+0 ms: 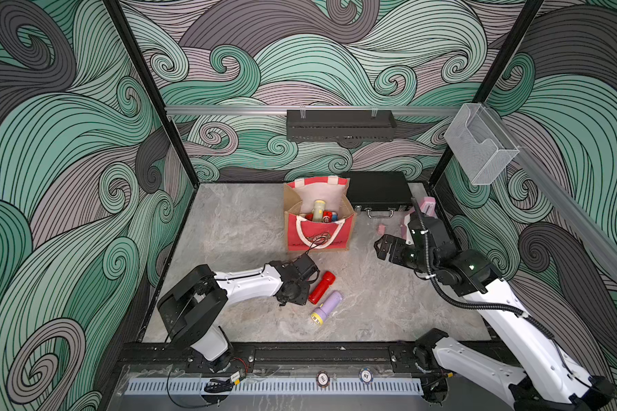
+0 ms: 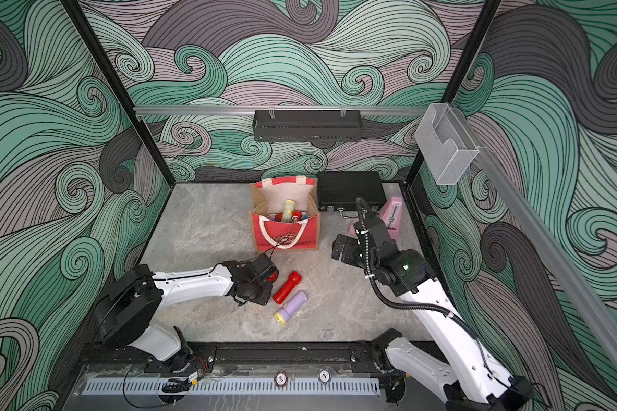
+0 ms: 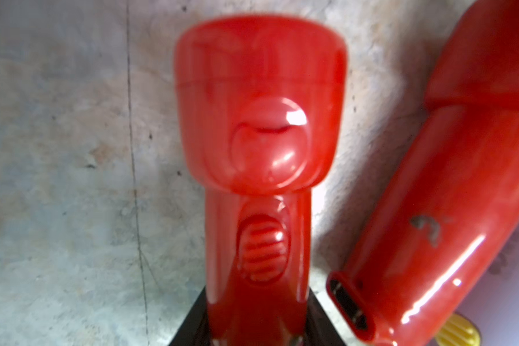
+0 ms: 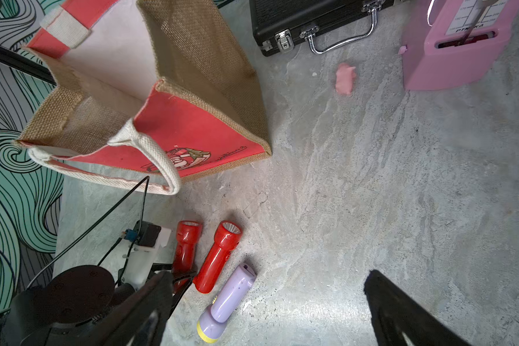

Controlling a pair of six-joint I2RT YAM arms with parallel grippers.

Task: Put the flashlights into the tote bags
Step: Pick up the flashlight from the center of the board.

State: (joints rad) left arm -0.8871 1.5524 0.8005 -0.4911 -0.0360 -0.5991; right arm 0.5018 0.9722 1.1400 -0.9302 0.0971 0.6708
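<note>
Left gripper (image 4: 182, 274) clamps held red flashlight (image 3: 258, 119) by its handle. It lies flat, head pointing toward tote bag (image 4: 198, 131). Right gripper (image 1: 385, 245) spread wide, empty.

Tabletop (image 1: 228, 231) | tote bag (image 1: 317, 235), blk case (image 1: 374, 190), pink metronome (image 2: 392, 213), pink blob (image 4: 345, 78) | red flashlight (image 1: 322, 287), lilac flashlight (image 1: 327, 306), 2nd red flashlight (image 4: 186, 245) (on it?)

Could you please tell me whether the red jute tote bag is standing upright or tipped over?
Upright: the red-fronted jute tote bag stands on its flat base, mouth open upward, with a pale green flashlight showing inside.
</note>
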